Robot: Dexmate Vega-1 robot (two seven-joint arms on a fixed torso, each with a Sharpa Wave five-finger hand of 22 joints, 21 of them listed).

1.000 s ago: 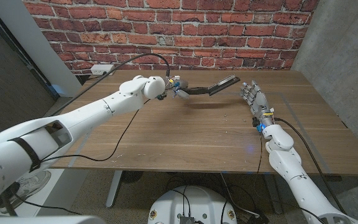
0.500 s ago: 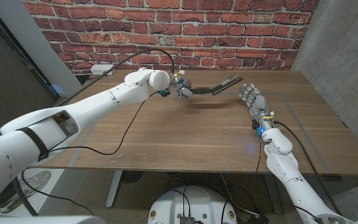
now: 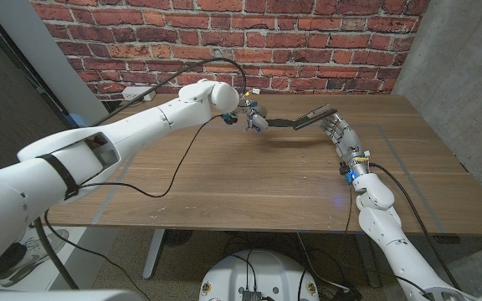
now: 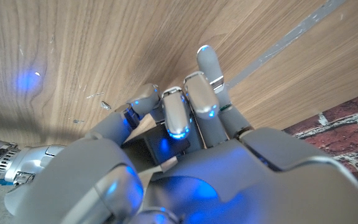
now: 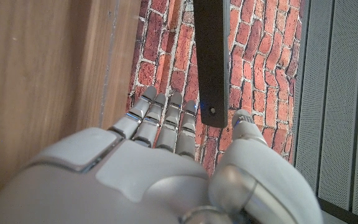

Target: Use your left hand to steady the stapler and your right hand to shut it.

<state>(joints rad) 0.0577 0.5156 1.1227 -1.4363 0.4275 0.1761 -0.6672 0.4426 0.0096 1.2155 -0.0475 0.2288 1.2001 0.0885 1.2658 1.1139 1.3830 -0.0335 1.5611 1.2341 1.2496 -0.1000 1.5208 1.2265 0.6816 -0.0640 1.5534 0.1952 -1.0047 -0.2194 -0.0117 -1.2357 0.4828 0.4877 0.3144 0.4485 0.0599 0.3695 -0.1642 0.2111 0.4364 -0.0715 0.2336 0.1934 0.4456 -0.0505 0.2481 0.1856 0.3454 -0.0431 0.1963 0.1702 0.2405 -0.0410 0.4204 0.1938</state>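
Brick wall (image 3: 308, 33) is backing a wood-grain desk (image 3: 249, 180). Black stapler (image 3: 295, 123) is being held open above the desk, its long flat metal arm angling upward. Left hand (image 3: 254, 116) is gripping the base end, fingers (image 4: 176, 115) curling around the dark body. Right hand (image 3: 336, 130) is reaching just beside the raised arm's tip, fingers (image 5: 166, 121) held straight and close together, holding nothing.

White glossy arm shells, black strap on left arm (image 3: 50, 197), black cables, grey fingers (image 4: 174, 115) — blue-lit, perhaps LEDs
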